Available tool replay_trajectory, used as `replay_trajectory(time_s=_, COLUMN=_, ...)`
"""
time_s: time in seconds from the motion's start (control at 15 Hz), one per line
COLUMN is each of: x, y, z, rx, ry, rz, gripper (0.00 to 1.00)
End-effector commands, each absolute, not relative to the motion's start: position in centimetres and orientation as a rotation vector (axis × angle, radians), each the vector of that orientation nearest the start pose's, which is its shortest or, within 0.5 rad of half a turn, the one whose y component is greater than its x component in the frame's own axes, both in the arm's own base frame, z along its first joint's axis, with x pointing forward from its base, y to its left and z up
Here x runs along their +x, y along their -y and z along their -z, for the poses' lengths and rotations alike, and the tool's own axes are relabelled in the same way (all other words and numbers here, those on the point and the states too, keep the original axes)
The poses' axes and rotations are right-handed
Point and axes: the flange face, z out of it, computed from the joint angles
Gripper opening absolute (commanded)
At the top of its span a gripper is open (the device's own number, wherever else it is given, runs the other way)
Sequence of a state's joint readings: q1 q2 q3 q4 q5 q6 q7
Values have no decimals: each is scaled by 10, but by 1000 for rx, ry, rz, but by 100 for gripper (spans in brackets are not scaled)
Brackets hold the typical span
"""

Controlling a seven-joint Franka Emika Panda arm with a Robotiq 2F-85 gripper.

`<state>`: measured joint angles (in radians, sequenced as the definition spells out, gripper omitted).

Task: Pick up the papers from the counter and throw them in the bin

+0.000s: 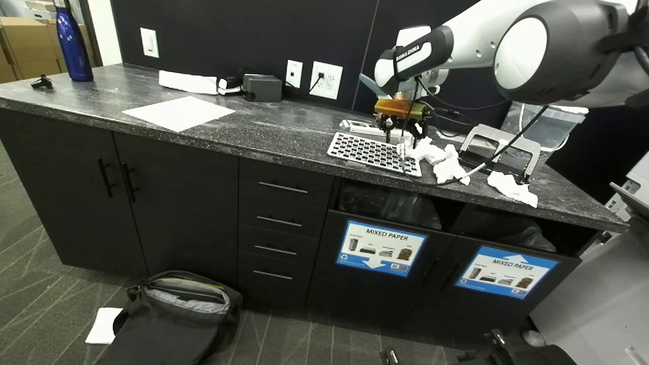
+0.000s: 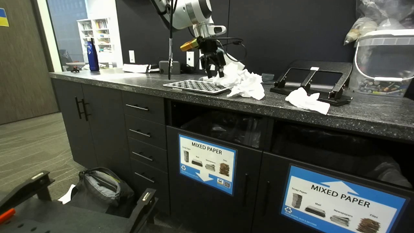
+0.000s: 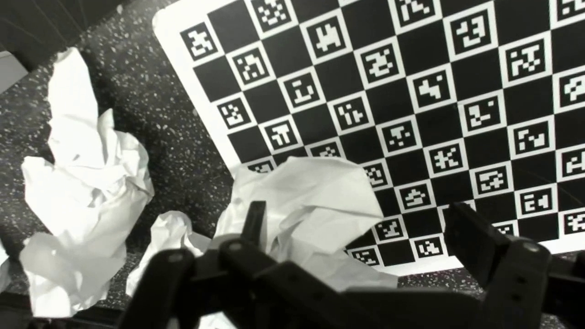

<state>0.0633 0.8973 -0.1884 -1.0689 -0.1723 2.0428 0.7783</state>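
Crumpled white papers lie near the right part of the dark speckled counter (image 1: 284, 133). In an exterior view one wad (image 1: 448, 165) lies beside the checkered mat and another scrap (image 1: 512, 188) lies near the front edge. They also show in an exterior view as a heap (image 2: 247, 86) and a separate scrap (image 2: 307, 101). My gripper (image 3: 356, 219) is open and empty, pointing down over the mat. In the wrist view one wad (image 3: 315, 196) lies partly behind the left finger, and a larger wad (image 3: 87, 178) lies farther left. Bag-lined bin openings (image 2: 226, 126) sit under the counter, labelled MIXED PAPER.
The checkered mat (image 1: 372, 153) lies under the gripper. A black hole punch (image 2: 310, 77) stands right of the papers, with a clear bucket (image 2: 385, 64) behind. A flat white sheet (image 1: 180, 112) and blue bottle (image 1: 73, 45) are left. A cable hangs from the arm.
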Motion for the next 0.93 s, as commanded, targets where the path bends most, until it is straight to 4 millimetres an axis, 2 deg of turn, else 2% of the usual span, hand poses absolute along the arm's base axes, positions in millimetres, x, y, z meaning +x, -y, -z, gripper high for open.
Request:
replay_trajectory(time_s=0.0, x=792, y=62, z=-307, rx=-3172, ry=-1286, rz=374, gripper=100)
replay_trajectory(time_s=0.4, x=798, y=74, z=-309, rx=-3229, ry=-1302, rz=528, gripper=100)
replay_trajectory(time_s=0.73, x=800, y=85, z=-296, rx=-3226, ry=-1345, rz=564, gripper=100)
replay_trajectory(time_s=0.8, x=800, y=90, z=-293, rx=-3220, ry=-1350, rz=539, gripper=75)
replay_trajectory(time_s=0.87, x=799, y=92, z=-289, rx=-3214, ry=-1358, rz=520, gripper=74)
